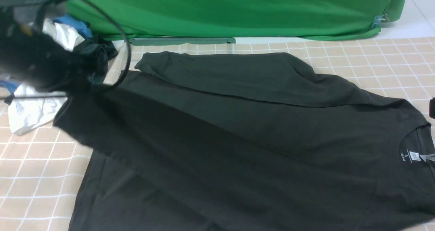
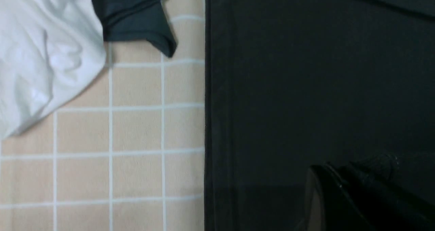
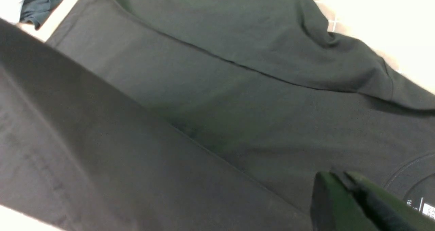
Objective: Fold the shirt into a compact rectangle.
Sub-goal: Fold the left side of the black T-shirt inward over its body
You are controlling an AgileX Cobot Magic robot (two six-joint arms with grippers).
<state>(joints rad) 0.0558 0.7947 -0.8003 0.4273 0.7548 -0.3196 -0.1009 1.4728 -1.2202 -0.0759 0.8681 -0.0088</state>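
Shirt point(image 1: 238, 122): we see it spread across the checked cloth point(image 1: 373, 61), collar point(image 1: 413, 139) right.
Hem point(image 2: 206, 122): straight, bare cloth beside it up to the white garment point(image 2: 40, 54).
Left gripper point(image 2: 336, 171): closed, over shirt.
Right gripper point(image 3: 334, 176): closed, near collar.

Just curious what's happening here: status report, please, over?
Left gripper shut, right gripper shut, both over the shirt. Far sleeve folded in. White garment, grey garment near hem, not touching.

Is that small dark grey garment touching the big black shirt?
Apart. The left wrist view shows a strip of bare checked tablecloth running between the dark grey garment and the straight hem of the shirt.
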